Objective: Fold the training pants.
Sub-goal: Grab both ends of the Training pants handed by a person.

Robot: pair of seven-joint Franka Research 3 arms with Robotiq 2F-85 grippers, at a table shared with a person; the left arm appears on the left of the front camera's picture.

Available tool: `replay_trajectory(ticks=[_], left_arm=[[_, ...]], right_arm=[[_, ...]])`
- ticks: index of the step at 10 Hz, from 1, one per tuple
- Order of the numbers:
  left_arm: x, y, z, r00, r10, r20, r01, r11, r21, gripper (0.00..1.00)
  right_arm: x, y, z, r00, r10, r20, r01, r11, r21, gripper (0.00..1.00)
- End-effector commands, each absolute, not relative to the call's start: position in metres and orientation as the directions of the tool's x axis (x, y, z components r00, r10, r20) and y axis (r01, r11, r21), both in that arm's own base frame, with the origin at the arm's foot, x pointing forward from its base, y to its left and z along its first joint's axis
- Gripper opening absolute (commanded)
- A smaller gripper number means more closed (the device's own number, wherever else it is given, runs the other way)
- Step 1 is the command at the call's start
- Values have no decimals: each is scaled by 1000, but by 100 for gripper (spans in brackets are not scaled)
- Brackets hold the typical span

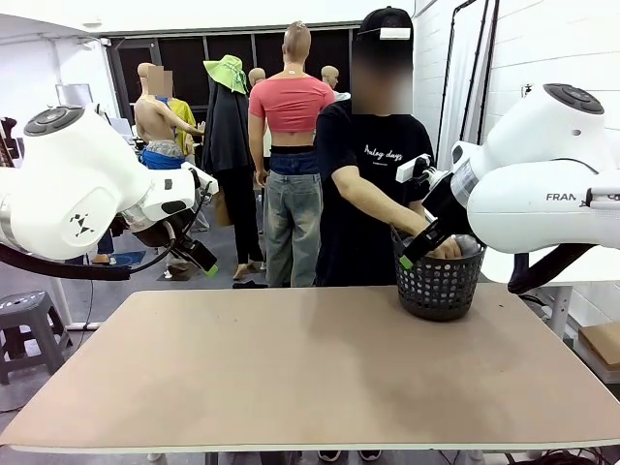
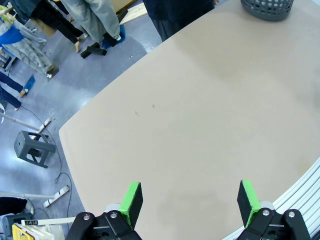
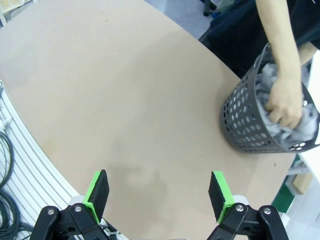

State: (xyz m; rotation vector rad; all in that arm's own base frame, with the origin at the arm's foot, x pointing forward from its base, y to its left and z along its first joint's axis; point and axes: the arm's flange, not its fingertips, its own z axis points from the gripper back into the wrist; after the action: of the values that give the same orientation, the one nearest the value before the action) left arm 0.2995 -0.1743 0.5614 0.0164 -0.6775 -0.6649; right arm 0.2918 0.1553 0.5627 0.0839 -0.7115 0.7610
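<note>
Left hand and right hand hang spread, empty, over the desk. Pants lie bunched in the far basket, a person's arm reaching in. Judged light, limp: pinch the waistband corners.

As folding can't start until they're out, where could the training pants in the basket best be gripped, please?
Grip the training pants by the bunched folds at the top, coming straight down: the basket wall closes every side, so only its open top gives access. Probably wait until the person's hand is out.
</note>
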Motion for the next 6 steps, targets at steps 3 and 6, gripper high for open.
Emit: replay_trajectory(ticks=[3,6], left_arm=[[300,-174,561,578,-581,573,570,790,226,100],[300,-174,561,578,-581,573,570,790,226,100]], right_arm=[[292,156,563,503,600,622,-658,733,-174,100],[292,156,563,503,600,622,-658,733,-174,100]])
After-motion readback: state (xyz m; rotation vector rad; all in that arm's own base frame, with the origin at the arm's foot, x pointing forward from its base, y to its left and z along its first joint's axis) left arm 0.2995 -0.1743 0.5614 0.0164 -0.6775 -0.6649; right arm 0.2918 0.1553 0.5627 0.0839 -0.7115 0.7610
